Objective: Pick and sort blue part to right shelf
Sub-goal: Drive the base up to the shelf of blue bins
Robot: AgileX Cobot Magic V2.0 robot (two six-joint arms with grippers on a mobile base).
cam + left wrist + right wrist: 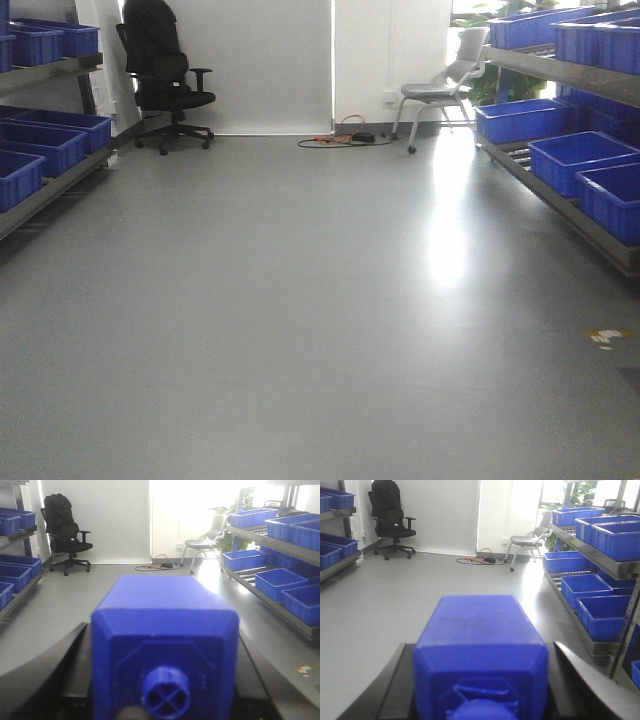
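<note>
A blue part (162,630), blocky with a round, cross-marked stub on its near face, sits clamped between the black fingers (52,682) of the left end effector (162,685), which is closed against both its sides. The right end effector (480,680) grips a second blue part (480,640) the same way. The right shelf (560,205) stands well apart to the right, with blue bins (580,160) on its tiers. Bare grey floor (300,300) stretches ahead, and a black office chair (165,75) stands by the far wall.
</note>
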